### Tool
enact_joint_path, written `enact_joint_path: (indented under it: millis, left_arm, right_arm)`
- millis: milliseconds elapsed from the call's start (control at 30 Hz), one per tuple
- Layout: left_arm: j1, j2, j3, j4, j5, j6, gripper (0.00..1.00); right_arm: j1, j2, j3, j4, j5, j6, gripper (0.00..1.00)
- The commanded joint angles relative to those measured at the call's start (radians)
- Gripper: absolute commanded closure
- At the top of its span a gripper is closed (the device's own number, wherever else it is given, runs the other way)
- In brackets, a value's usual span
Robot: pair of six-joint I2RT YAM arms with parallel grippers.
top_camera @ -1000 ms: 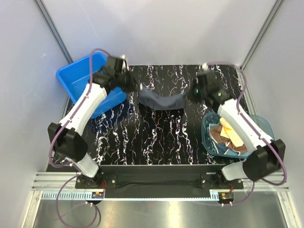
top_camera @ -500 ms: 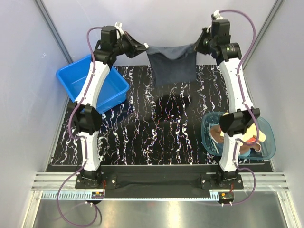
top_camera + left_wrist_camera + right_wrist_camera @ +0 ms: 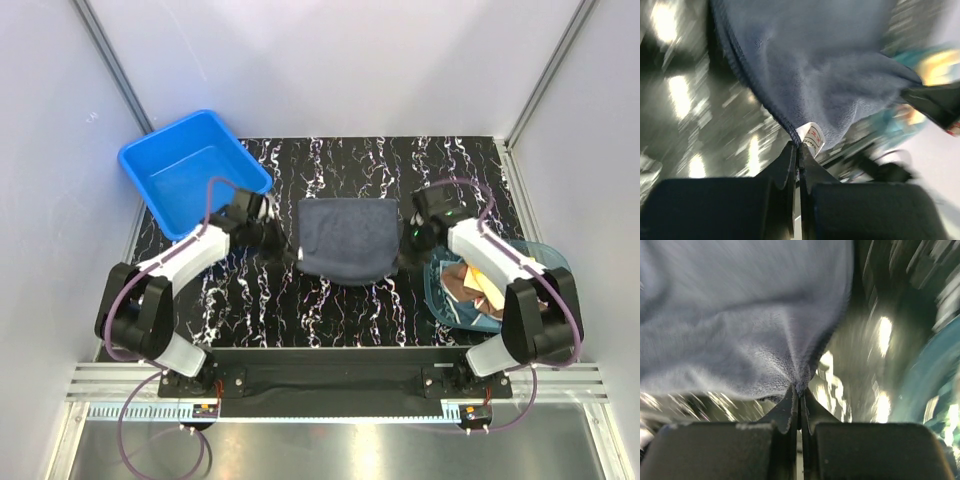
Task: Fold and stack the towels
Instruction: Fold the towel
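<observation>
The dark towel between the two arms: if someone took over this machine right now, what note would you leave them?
Left jaws: shut on the near-left corner of the navy towel.
Right jaws: shut on its near-right corner.
Where: that towel is being laid on the table between the arms, its near edge still held up; the other towels sit bunched in the teal bowl.
Done: no folded stack in sight yet.
Left: fold this one, then fold and stack those in the bowl.

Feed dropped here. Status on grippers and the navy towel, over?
Left gripper shut on towel, near left corner. Right gripper shut on near right corner. Towel partly on table, near edge still held up. Nothing in the way.
</observation>
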Motion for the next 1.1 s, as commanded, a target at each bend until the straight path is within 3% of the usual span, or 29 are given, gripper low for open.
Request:
enact_joint_path:
  millis: [0, 167, 233, 267, 300, 333, 367, 500, 600, 667, 800, 900, 1067]
  left_arm:
    - [-0.018, -0.061, -0.140, 0.004, -0.103, 0.078, 1.00]
    - [-0.043, -0.168, -0.287, -0.045, -0.201, 0.092, 1.00]
    - [-0.052, -0.203, -0.332, -0.070, -0.243, 0.093, 0.91]
    - [-0.053, -0.217, -0.345, -0.093, -0.255, 0.093, 0.86]
    - [-0.055, -0.231, -0.367, -0.102, -0.281, 0.093, 0.81]
    - [-0.058, -0.258, -0.375, -0.117, -0.290, 0.093, 0.66]
    - [-0.058, -0.269, -0.376, -0.122, -0.292, 0.090, 0.61]
    - [-0.060, -0.274, -0.304, -0.173, -0.313, 0.134, 0.56]
    - [-0.061, -0.222, -0.140, -0.153, -0.281, 0.254, 0.54]
    - [-0.061, -0.141, 0.020, -0.116, -0.255, 0.391, 0.53]
    - [-0.057, 0.093, 0.308, -0.162, -0.315, 0.584, 0.53]
    - [-0.060, 0.227, 0.525, -0.240, -0.327, 0.694, 0.53]
    - [-0.057, 0.506, 0.801, -0.340, -0.321, 0.835, 0.52]
  right_arm:
    - [0.102, -0.015, -0.111, 0.071, -0.027, 0.074, 1.00]
    - [0.208, -0.061, -0.226, 0.062, -0.004, 0.138, 0.88]
    - [0.210, -0.107, -0.278, 0.064, -0.008, 0.158, 0.85]
    - [0.213, -0.122, -0.291, 0.050, -0.004, 0.163, 0.75]
    - [0.213, -0.138, -0.301, 0.039, 0.008, 0.164, 0.71]
    - [0.213, -0.171, -0.315, 0.028, 0.013, 0.167, 0.68]
    - [0.213, -0.190, -0.318, 0.004, 0.021, 0.169, 0.63]
    - [0.213, -0.263, -0.279, -0.058, 0.031, 0.164, 0.55]
    - [0.213, -0.283, -0.200, -0.032, 0.059, 0.121, 0.51]
    - [0.204, -0.251, -0.128, 0.034, 0.070, 0.004, 0.51]
    - [0.155, -0.063, 0.095, 0.068, 0.029, -0.237, 0.53]
    - [0.093, 0.031, 0.218, 0.064, -0.022, -0.305, 0.57]
    - [0.005, 0.232, 0.370, 0.005, -0.171, -0.460, 0.47]
